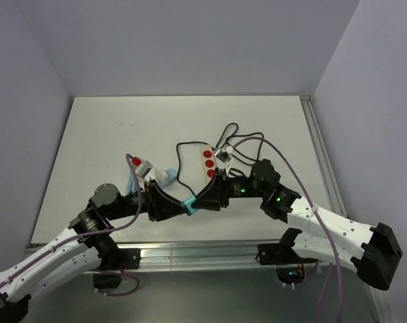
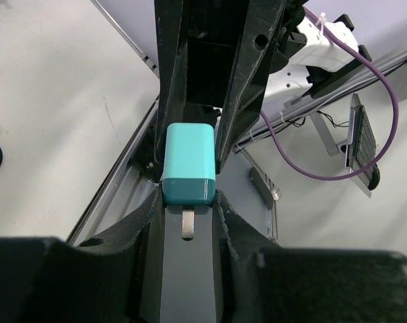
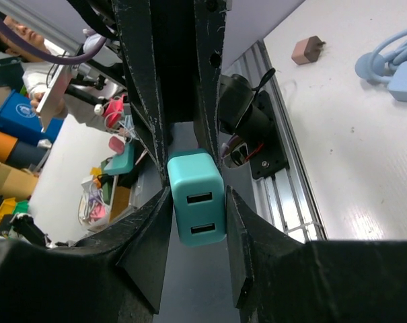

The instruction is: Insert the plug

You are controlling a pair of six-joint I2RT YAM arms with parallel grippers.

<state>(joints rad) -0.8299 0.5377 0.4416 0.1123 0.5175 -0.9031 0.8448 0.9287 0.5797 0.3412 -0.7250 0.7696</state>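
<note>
White counter (image 1: 109, 134) boxed in by pale grey walls. Nearest, over its front edge, the two arms meet tip to tip with the teal plug (image 1: 190, 206) lifted between them, off the counter. The left pincer (image 2: 187, 202) is clamped on the darker pronged end, one metal prong (image 2: 188, 224) pointing back between its fingers. The right pincer (image 3: 198, 196) presses its fingers to both sides of the port end, so both appear to grip at once. Beyond the pincers, well apart from the plug, the white strip (image 1: 206, 161) with red sockets lies on the counter, a black cord (image 1: 181, 158) looping beside it. By this, pick-up looks done and a hand-over is midway; left are the left pincer's release, the carry out to the strip, lining up the prongs and pushing in
</note>
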